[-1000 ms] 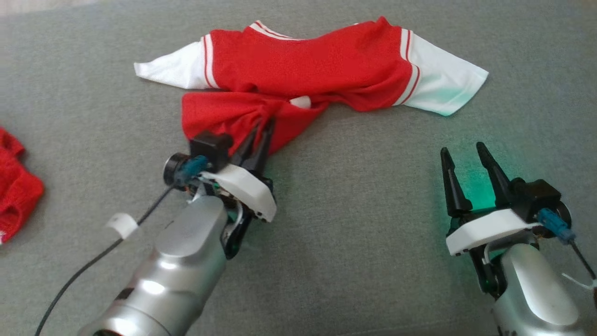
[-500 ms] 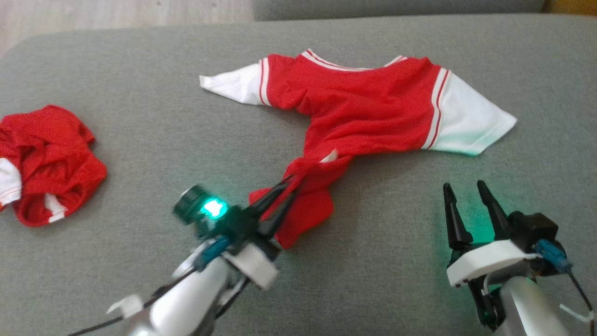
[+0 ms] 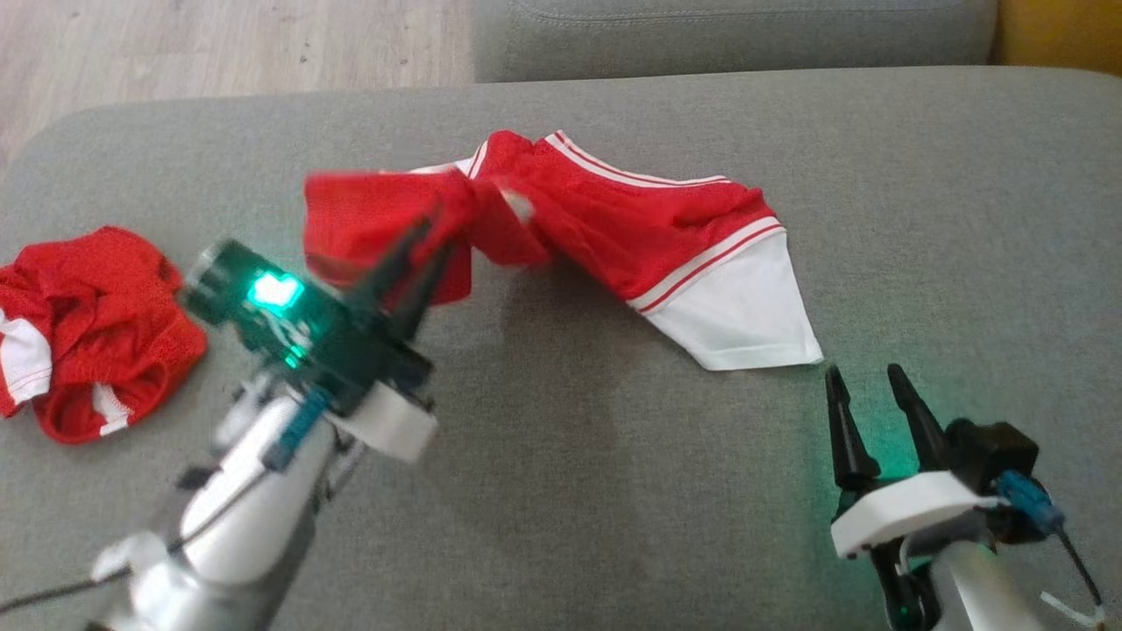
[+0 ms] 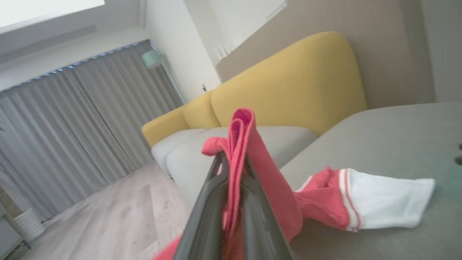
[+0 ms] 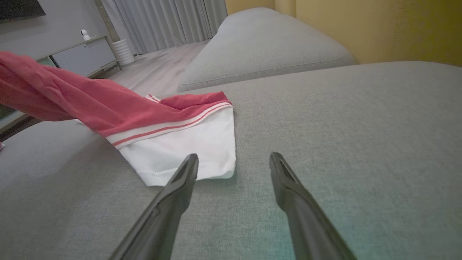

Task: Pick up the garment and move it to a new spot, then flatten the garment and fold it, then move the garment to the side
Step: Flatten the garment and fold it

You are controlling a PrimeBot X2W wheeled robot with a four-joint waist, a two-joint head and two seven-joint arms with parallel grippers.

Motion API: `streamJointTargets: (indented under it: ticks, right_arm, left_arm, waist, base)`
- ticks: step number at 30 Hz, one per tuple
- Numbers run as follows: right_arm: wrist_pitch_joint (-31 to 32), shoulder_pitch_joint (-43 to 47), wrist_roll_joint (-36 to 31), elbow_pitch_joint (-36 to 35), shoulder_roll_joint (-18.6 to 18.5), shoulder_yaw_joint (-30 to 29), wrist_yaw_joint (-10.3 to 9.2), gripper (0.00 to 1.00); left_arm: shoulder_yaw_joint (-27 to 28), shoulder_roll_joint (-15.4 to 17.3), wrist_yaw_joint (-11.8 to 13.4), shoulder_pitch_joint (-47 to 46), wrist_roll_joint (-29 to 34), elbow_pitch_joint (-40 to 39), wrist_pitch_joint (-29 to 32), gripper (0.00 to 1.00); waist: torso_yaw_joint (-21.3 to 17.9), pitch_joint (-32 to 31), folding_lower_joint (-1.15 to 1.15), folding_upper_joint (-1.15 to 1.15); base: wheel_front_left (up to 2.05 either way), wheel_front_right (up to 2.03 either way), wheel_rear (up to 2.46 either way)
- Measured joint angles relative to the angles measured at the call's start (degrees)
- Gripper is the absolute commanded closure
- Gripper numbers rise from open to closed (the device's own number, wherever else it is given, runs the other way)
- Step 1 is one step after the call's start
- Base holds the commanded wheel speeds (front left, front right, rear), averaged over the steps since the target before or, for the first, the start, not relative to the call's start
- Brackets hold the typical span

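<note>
The garment (image 3: pixel 631 228) is a red jersey with white sleeves and red stripes. My left gripper (image 3: pixel 429 241) is shut on a bunched red fold of it and holds that part above the grey cushion, blurred by motion. The rest trails down to the right, its white sleeve (image 3: pixel 745 320) lying on the cushion. In the left wrist view the red cloth (image 4: pixel 240 144) is pinched between the dark fingers. My right gripper (image 3: pixel 868 377) stands open at the lower right, just below the sleeve's corner. In the right wrist view the sleeve (image 5: pixel 191 148) lies just beyond its fingertips.
A second crumpled red garment (image 3: pixel 83 329) lies at the left edge of the grey cushion (image 3: pixel 920 219). Wooden floor (image 3: pixel 219 44) shows beyond the cushion's far left, another grey cushion (image 3: pixel 727 35) behind it, and a yellow sofa back (image 4: pixel 288 83) beyond.
My left gripper has lifted the gripped fold up and to the left, dragging the garment off its flat spread. The head camera has also tilted. The right gripper has stayed open.
</note>
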Motion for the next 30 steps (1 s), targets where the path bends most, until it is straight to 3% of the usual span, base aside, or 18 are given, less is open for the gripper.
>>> streamJointTargets:
  ticks: [3,4,5,6,7,8,11,16,24,30]
  right_arm:
    - [0.0,1.0,0.3,0.3,0.2,-0.3,0.0,0.0]
    - [0.0,1.2,0.3,0.5,0.3,-0.3,0.0,0.0]
    - [0.0,1.4,0.3,0.6,0.4,-0.3,0.0,0.0]
    - [0.0,1.7,0.3,0.7,0.4,-0.3,0.0,0.0]
    - [0.0,1.8,0.3,0.9,0.5,-0.3,0.0,0.0]
    - [0.0,2.0,0.3,1.4,0.5,-0.3,0.0,0.0]
    - [0.0,2.0,0.3,1.4,0.6,-0.3,0.0,0.0]
    - [0.0,1.9,0.2,1.5,0.6,-0.2,0.0,0.0]
    - [0.0,1.5,0.2,1.6,0.6,1.4,0.0,0.0]
    - [0.0,0.3,0.2,1.7,0.4,1.7,0.0,0.0]
  left_arm:
    - [-2.2,-0.4,-1.5,2.7,-0.1,1.5,-0.1,1.0]
    - [-2.9,-0.5,-2.0,4.8,-0.4,2.6,-0.1,0.93]
    - [-3.7,-0.7,-2.3,7.3,-0.7,4.6,-0.1,0.68]
    - [-4.2,-1.1,-2.7,10.0,-1.5,7.5,0.0,0.14]
    - [-4.4,-1.6,-2.9,12.8,-2.8,10.2,0.0,0.0]
    - [-4.6,-2.7,-3.4,17.6,-5.1,14.8,0.0,0.0]
    - [-3.2,-4.6,-3.7,20.7,-8.0,17.3,0.1,0.0]
    - [3.8,-7.4,-3.2,19.2,-10.7,13.2,0.1,0.0]
    - [14.9,-8.0,-2.3,13.9,-10.9,8.8,0.1,0.0]
    - [19.1,-8.1,-2.4,6.7,-14.3,21.1,0.7,0.0]
  waist:
    - [-0.2,-0.1,0.0,0.0]
    - [-0.2,0.0,0.0,0.0]
    - [-0.1,0.1,0.0,0.0]
    - [0.0,0.2,0.0,0.0]
    - [0.2,0.3,0.0,0.0]
    - [0.6,0.4,0.0,0.0]
    - [1.4,0.6,0.0,0.0]
    - [2.6,0.6,0.0,0.0]
    - [2.1,1.8,0.0,0.0]
    - [0.4,4.0,0.01,0.0]
  base:
    - [0.0,0.0,0.0]
    - [0.0,0.0,0.0]
    - [0.0,0.0,0.0]
    - [0.0,0.0,0.0]
    - [0.0,0.0,0.0]
    - [0.0,0.0,0.0]
    - [0.0,0.0,0.0]
    - [0.0,0.0,0.0]
    - [0.0,0.0,0.0]
    - [0.0,0.0,0.0]
